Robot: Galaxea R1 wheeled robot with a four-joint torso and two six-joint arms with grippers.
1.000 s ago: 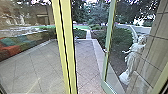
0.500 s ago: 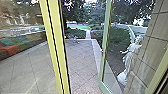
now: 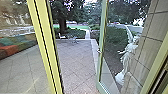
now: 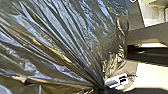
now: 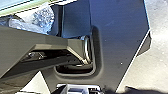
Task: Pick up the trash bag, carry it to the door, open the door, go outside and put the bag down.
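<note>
At the left end effector point(image 4: 100, 88), the dark, shiny plastic trash bag point(image 4: 62, 37) is pulled together into tight folds that meet at the grip, so the left end effector has hold of the bag's gathered part. The bag's crinkled film spreads out from there, beside the robot's own dark bodywork.

Near the right end effector point(image 5: 78, 90) lies a pale, glossy, crumpled patch point(image 5: 44, 18), perhaps another part of the same bag, though the view is poor. I cannot tell whether the right end effector is open or closed.

Forward of both end effectors, an upright yellow-green door post point(image 3: 43, 42) leans across the head view, with glass to its left. To the right of the post, a glass door with a pale green frame point(image 3: 100, 72) stands open, a small metal handle point(image 3: 99, 51) on its edge.

Beyond the end effectors and past the opening, grey paving point(image 3: 75, 60) in square slabs runs outward. Through the glass on the left is a low row of orange and green blocks point(image 3: 11, 48); through the door's glass on the right, a white draped statue point(image 3: 127, 56) stands near a tiled wall point(image 3: 152, 32).

Farthest from the end effectors are small pale chairs point(image 3: 72, 39), a narrow path point(image 3: 87, 33) and leafy trees point(image 3: 92, 12).
</note>
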